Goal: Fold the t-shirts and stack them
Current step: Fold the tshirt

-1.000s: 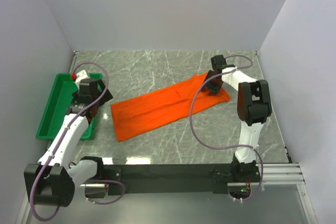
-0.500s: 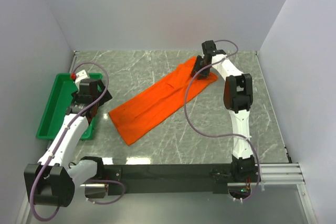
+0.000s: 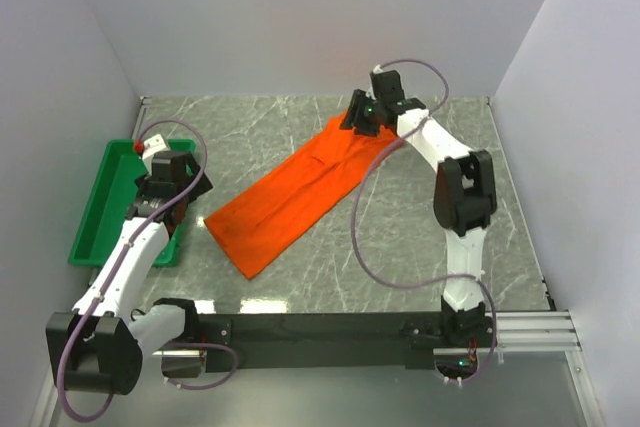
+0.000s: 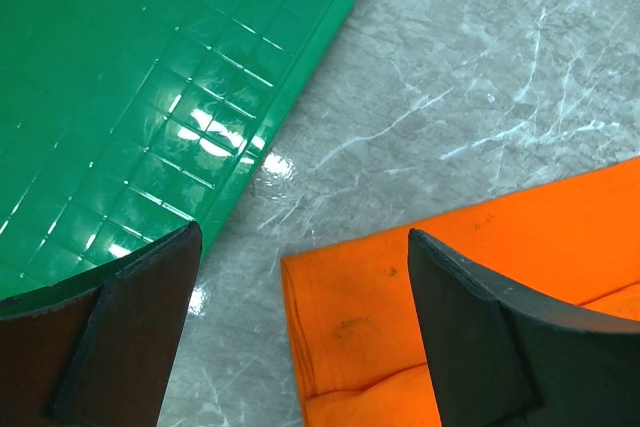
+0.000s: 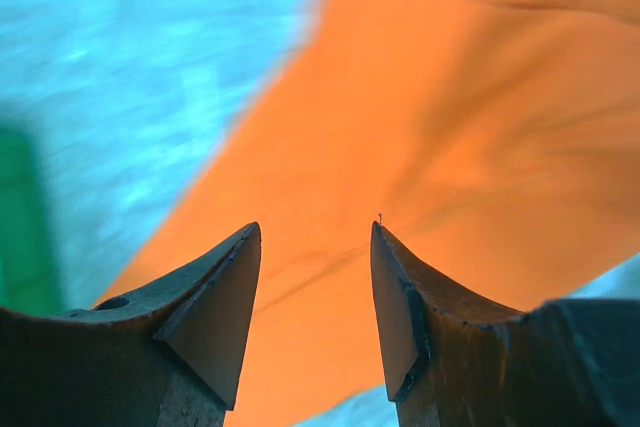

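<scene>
The orange t-shirt (image 3: 290, 192) lies as a long folded strip, slanting from the near left to the far middle of the marble table. My right gripper (image 3: 358, 117) is at its far end. In the right wrist view the gripper (image 5: 315, 227) has its jaws parted, with the orange cloth (image 5: 400, 97) under and beyond them and nothing clamped. My left gripper (image 3: 190, 187) hovers wide open by the strip's near-left corner. In the left wrist view the gripper (image 4: 303, 232) frames that corner of the shirt (image 4: 360, 327).
A green tray (image 3: 105, 202) stands at the left edge, right beside my left gripper, and its gridded floor (image 4: 120, 77) fills the upper left of the left wrist view. A small red and white part of my left wrist shows over its far edge. White walls close in three sides.
My right gripper has swung from the right toward the far middle, and the shirt's far end has moved with it, turning the strip steeper. The left arm has hardly moved.
</scene>
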You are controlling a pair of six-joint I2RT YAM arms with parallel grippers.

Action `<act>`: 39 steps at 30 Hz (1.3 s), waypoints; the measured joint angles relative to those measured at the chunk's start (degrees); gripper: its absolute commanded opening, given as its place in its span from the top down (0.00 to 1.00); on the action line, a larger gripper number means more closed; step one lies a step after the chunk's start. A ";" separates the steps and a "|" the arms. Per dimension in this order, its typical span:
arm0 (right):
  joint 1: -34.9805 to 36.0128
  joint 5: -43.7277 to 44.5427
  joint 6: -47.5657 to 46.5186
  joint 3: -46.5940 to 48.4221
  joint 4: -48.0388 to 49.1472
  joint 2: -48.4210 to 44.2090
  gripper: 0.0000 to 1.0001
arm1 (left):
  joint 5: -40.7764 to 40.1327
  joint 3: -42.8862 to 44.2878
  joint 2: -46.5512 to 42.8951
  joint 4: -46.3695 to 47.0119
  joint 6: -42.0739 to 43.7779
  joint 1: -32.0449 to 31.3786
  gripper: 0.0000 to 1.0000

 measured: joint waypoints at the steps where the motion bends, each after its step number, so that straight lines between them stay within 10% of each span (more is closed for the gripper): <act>1: 1.20 0.04 -0.11 -1.25 0.87 -2.67 0.48 | -0.09 0.00 -0.07 -0.02 0.00 -0.02 0.11; 8: 15.69 -2.54 -2.03 -8.46 5.14 -13.94 0.53 | -2.05 0.00 -1.75 -0.20 -0.04 -0.02 0.11; 20: 37.90 5.86 -14.49 -7.76 -5.95 -4.20 0.54 | -4.83 -0.02 -6.29 -0.24 -0.09 0.00 0.11; 39: 48.24 11.91 -30.80 -2.12 -15.52 4.52 0.53 | -5.86 -0.22 -8.79 -0.24 -0.13 0.83 0.11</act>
